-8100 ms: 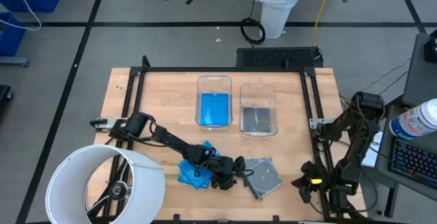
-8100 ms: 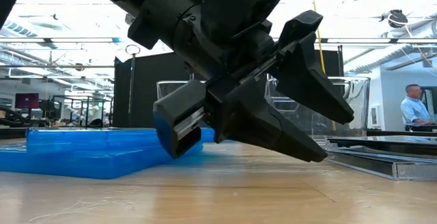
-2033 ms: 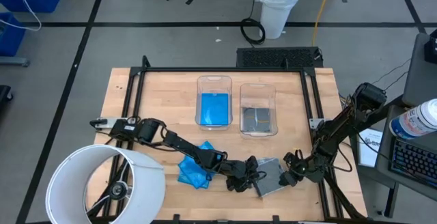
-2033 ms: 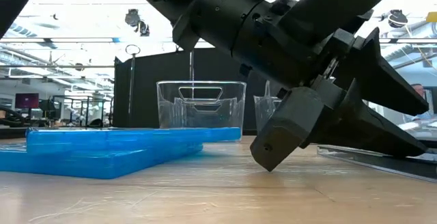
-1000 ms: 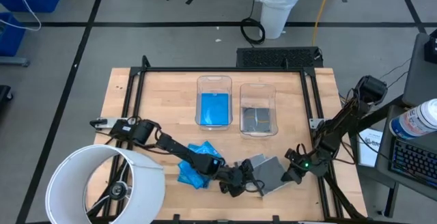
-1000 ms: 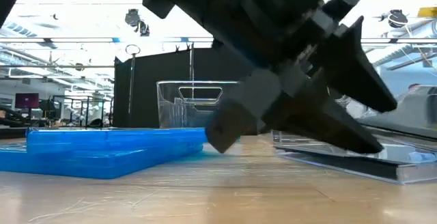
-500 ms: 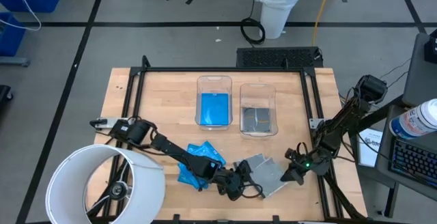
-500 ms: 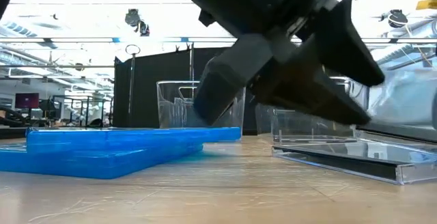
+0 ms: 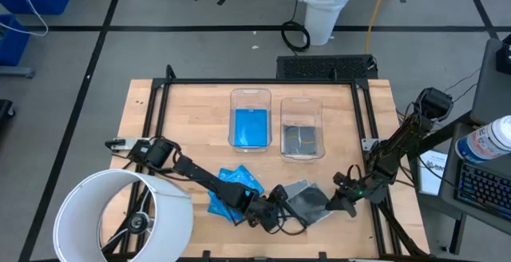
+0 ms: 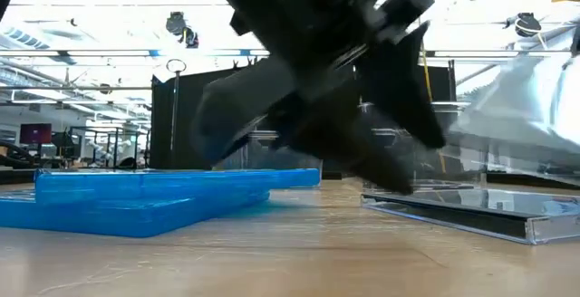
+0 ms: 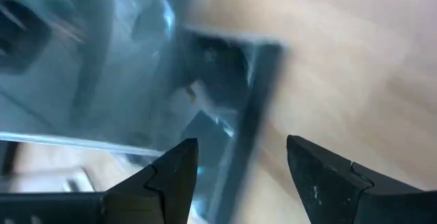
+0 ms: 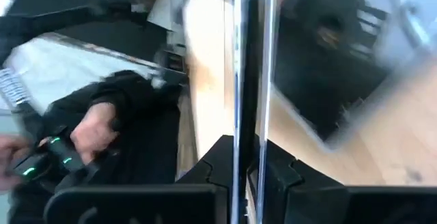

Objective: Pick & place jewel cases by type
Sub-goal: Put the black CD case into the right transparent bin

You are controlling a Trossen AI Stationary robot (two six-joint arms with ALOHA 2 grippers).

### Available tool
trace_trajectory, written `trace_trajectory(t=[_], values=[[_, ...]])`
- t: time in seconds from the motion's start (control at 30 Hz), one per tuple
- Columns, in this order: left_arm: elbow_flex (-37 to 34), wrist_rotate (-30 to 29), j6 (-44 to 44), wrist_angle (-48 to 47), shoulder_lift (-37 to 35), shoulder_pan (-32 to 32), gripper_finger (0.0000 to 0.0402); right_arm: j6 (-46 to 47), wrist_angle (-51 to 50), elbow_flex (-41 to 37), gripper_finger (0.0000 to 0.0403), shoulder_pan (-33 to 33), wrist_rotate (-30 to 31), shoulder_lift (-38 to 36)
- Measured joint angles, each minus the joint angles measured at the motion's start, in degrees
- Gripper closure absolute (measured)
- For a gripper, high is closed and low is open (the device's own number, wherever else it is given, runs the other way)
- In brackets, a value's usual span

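high view | right gripper [image 9: 337,201] pinches grey jewel case [image 9: 307,201] | left gripper [image 9: 275,208] spread beside it | no legible writing

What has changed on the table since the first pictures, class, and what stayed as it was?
The right claw came in from the table's right edge and gripped a grey jewel case, tilting it up. The left claw shifted slightly beside it, open. The blue jewel cases and both bins stayed put.

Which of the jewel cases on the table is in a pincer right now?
The grey jewel case near the table's front edge: the right pincer grips its edge, lifting it tilted. The blue cases beside it lie flat, ungripped.
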Motion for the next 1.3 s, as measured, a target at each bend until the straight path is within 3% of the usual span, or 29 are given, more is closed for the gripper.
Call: trace_trajectory(t=[0.2, 0.43, 0.6, 0.7, 0.83, 0.97, 1.1, 1.23, 1.3], values=[[-0.02, -5.24, -1.67, -5.26, -1.24, -1.22, 0.0174, -9.77, 6.06, 0.11, 0.0381, 0.0, 2.74, -1.27], [0.0, -4.82, -4.49, -9.14, -5.78, -2.48, 0.0174, -18.28, 7.81, 0.07, 0.0381, 0.0, 7.83, -4.2], [-1.08, -4.89, -9.23, -14.81, -9.69, -2.86, 0.0174, -31.02, 10.91, 0.07, 0.0382, -0.05, 15.65, -7.34], [-5.72, -5.4, -10.44, -14.09, -12.93, -2.29, 0.0174, -39.12, 11.38, 0.09, 0.0382, -0.57, 22.68, -10.2], [-16.22, -6.07, -10.4, -5.4, -19.19, -0.35, 0.0174, -49.89, 11.4, 0.27, 0.0382, -2.81, 29.59, -14.65], [-27.2, -5.26, -10.53, 6.49, -26.8, 1.46, 0.0174, -61.36, 8.25, 4.33, 0.0382, -7.0, 31.72, -19.19], [-35.39, -2.69, -10.62, 15.97, -33.04, 2.72, 0.0174, -60.77, -9.75, 14.63, 0.0382, -12.74, 31.59, -23.37], [-40.34, -1.56, -9.64, 20.39, -36.38, 4.3, 0.0174, -45.21, -46.81, 30.05, 0.0383, -21.02, 31.05, -24.07], [-41.82, -1.31, -9.12, 21.66, -36.8, 5.23, 0.0174, -37.26, -61.07, 36.41, 0.0383, -26.78, 27.52, -22.59]])
